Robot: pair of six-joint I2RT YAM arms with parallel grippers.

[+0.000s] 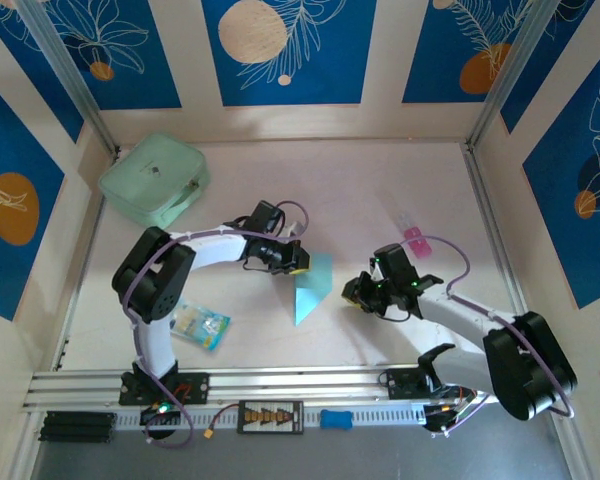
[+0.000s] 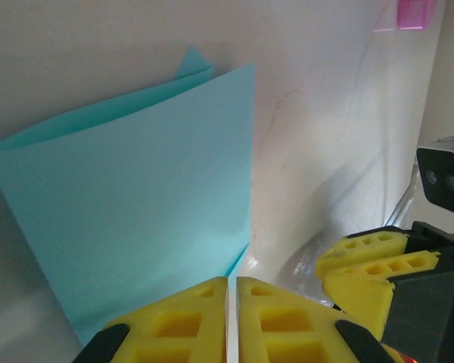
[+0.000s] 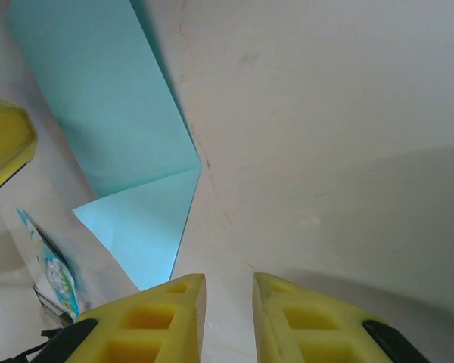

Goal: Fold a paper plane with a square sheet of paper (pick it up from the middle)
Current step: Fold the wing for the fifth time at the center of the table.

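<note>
Top: partly folded light-blue sheet of paper (image 1: pixel 311 290) lies flat between left gripper (image 1: pixel 292 262), at its far-left corner, and right gripper (image 1: pixel 356 292), near its right edge.
Left wrist: jaws closed together, sheet just ahead-left of the tips; can't tell if pinched.
Right wrist: jaws narrowly apart, empty, sheet ahead-left.
</note>
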